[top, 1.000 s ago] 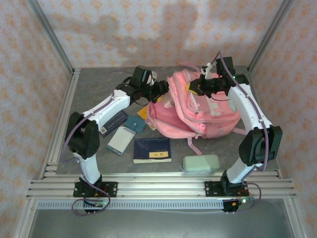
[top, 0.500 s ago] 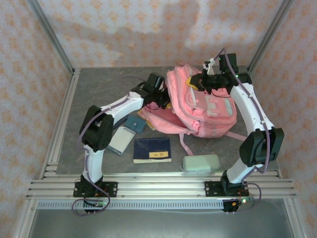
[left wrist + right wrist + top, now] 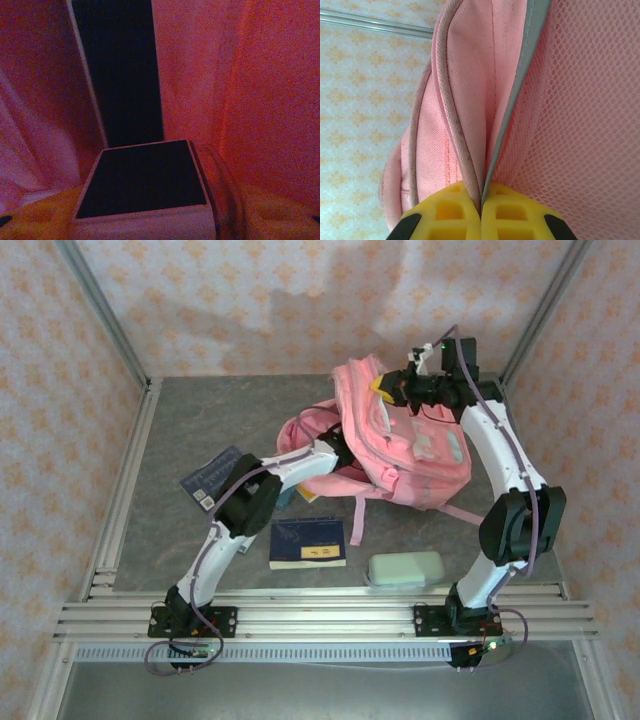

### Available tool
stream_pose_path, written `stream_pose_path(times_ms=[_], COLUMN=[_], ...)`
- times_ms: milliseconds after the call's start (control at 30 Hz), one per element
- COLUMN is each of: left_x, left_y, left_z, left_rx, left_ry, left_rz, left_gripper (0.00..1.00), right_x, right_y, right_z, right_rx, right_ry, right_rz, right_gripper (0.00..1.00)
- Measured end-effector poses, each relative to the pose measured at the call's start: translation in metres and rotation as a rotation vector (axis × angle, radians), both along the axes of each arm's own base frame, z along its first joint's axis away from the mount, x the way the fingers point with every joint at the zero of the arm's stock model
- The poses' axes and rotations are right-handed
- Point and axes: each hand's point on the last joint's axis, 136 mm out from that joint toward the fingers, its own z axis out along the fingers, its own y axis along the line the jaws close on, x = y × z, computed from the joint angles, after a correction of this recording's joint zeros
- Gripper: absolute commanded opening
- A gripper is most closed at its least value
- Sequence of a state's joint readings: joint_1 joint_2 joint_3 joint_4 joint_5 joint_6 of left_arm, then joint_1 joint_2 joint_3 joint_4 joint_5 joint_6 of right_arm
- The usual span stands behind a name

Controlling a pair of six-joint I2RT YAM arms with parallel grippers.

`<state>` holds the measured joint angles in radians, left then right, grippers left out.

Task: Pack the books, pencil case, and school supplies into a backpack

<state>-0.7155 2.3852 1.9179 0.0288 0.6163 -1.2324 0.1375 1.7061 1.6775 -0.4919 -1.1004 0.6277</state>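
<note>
The pink backpack [image 3: 410, 445] lies at the back right, its opening facing left. My right gripper [image 3: 386, 389] is shut on its top rim; in the right wrist view the yellow fingers [image 3: 455, 212] of that gripper [image 3: 481, 210] pinch the pink and grey seam [image 3: 470, 150]. My left arm reaches into the opening, so its gripper is hidden in the top view. Inside, in red light, my left gripper [image 3: 145, 222] holds a dark-covered flat book [image 3: 142, 177] between its yellow fingers [image 3: 35, 220]. Another dark slab [image 3: 120, 75] stands deeper in. The navy book [image 3: 307, 543], mint pencil case [image 3: 405, 568] and checked book [image 3: 212, 478] lie on the table.
A pink strap [image 3: 356, 515] trails from the backpack toward the navy book. An aluminium frame rail [image 3: 320, 615] runs along the near edge, and patterned walls close in the sides and back. A bit of orange-yellow cover [image 3: 302, 494] shows beside the left forearm.
My left arm has swung right and pushed its gripper into the backpack's opening. My right gripper has lifted the backpack's rim up and back. The checked book now shows uncovered.
</note>
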Motion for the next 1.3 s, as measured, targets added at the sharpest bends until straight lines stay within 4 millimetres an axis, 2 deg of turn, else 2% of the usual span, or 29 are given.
stream_pose_path(times_ms=[33,133,300,433,600,767,933,1133,1300], left_x=[-0.002,-0.010,-0.012,-0.015,-0.022,-0.018,-0.021,-0.027,-0.038], left_y=[-0.007,-0.018,-0.019,-0.011,0.017,0.044,0.066,0.094,0.117], left_z=[-0.004,-0.007,-0.004,-0.002,0.005,0.040,0.077,0.083,0.089], left_rx=[-0.001,-0.003,0.008,0.049,0.113,0.138,0.158,0.228,0.326], left_ry=[-0.001,-0.001,-0.017,-0.026,-0.010,-0.054,-0.102,-0.094,-0.108], left_rz=[-0.009,-0.030,-0.045,-0.058,-0.057,-0.044,-0.032,-0.014,0.007], left_gripper=[0.75,0.89,1.00,1.00,1.00,1.00,1.00,1.00,1.00], right_x=[0.002,0.004,0.003,0.002,-0.007,-0.027,-0.029,-0.030,-0.032], right_y=[0.002,0.004,0.004,-0.001,-0.024,-0.053,-0.081,-0.107,-0.105], right_z=[-0.002,-0.008,-0.005,-0.006,-0.003,-0.004,-0.015,-0.032,-0.035], right_rx=[0.001,-0.002,-0.018,-0.085,-0.249,-0.429,-0.592,-0.746,-0.789], right_ry=[0.005,0.019,-0.008,-0.050,-0.126,-0.192,-0.213,-0.183,-0.190], right_rz=[0.003,0.008,0.018,0.014,-0.083,-0.207,-0.284,-0.344,-0.336], right_gripper=[0.00,0.00,0.00,0.00,0.00,0.00,0.00,0.00,0.00])
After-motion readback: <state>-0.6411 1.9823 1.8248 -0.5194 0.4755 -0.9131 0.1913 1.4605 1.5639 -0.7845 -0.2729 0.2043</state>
